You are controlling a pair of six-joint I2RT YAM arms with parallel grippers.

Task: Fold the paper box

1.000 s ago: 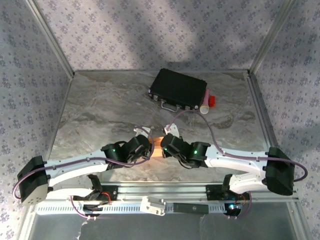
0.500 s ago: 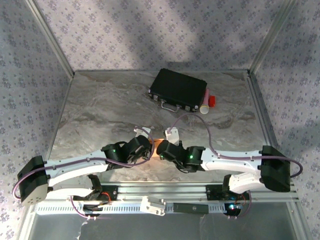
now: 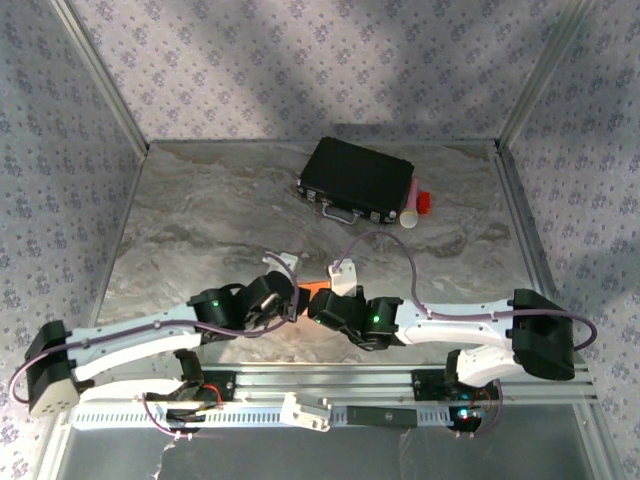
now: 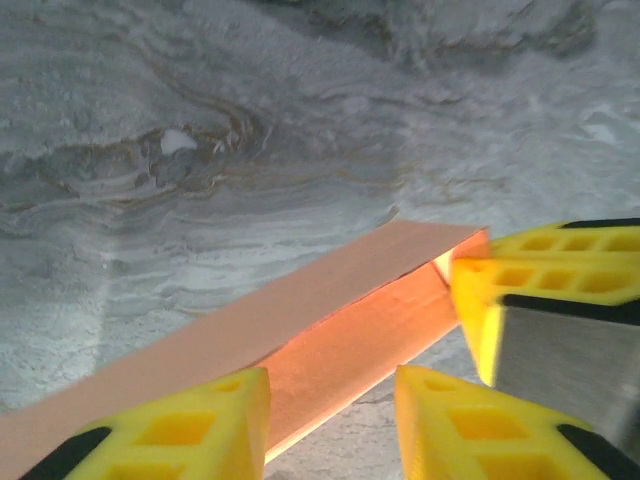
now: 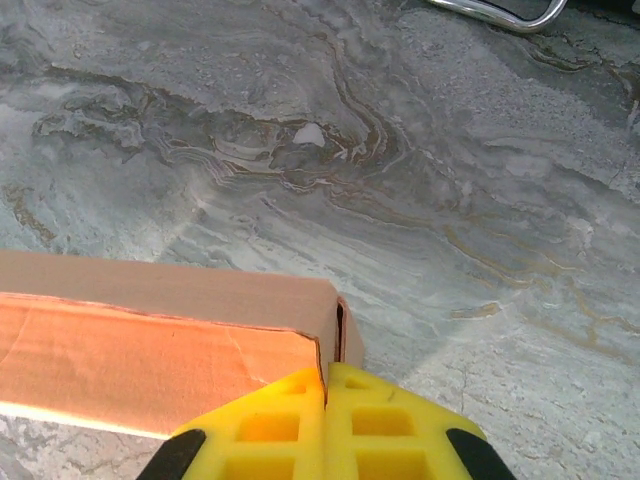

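Observation:
The paper box (image 3: 317,287) is a salmon-pink cardboard piece with raised walls, held up above the marble table between my two grippers near the front. My left gripper (image 4: 333,385) is open, its yellow fingertips (image 4: 210,415) apart just short of the box's long side wall (image 4: 300,310). My right gripper (image 5: 327,375) is shut on the thin end wall at the box's corner (image 5: 335,320); the cardboard edge runs in between its pressed fingers. In the left wrist view the right gripper's yellow fingers (image 4: 540,275) sit at the box's far end. From above, the arms hide most of the box.
A black hard case (image 3: 358,180) with a metal handle (image 5: 500,12) lies at the back centre. A pink tube and a red cap (image 3: 421,203) lie against its right side. Metal frame posts and patterned walls bound the marble table (image 3: 200,220).
My left gripper has opened and let go of the box, and its arm has drawn a little to the left. The right arm has shifted left, still shut on the box's end.

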